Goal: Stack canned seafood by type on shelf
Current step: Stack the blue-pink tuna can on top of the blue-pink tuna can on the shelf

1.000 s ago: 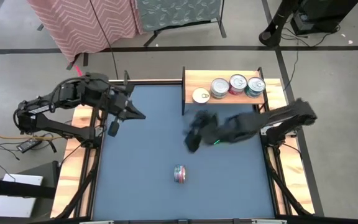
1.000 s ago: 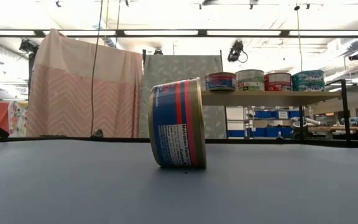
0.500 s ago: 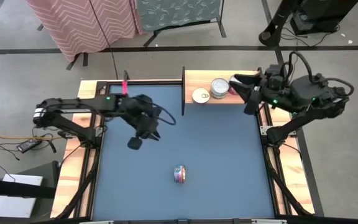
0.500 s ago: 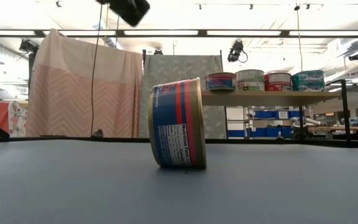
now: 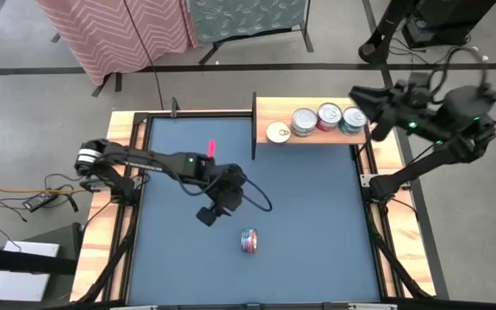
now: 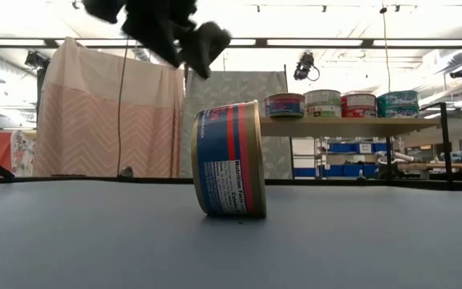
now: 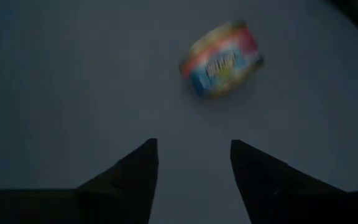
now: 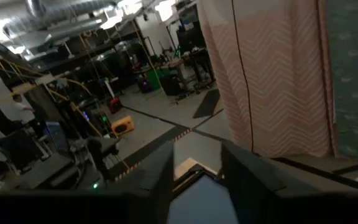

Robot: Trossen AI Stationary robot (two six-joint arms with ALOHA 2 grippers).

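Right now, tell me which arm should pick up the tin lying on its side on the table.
Left. Its pincer hangs open just beside the tin, which shows ahead of its fingers in the left wrist view. The right pincer is off by the shelf, far from it.

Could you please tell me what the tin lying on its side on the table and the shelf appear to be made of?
The tin looks like metal, judging by its gold-toned rim, wrapped in a printed label of blue and red bands, probably paper. The shelf appears to be light, matte wood with visible grain, and its uprights look like dark metal.
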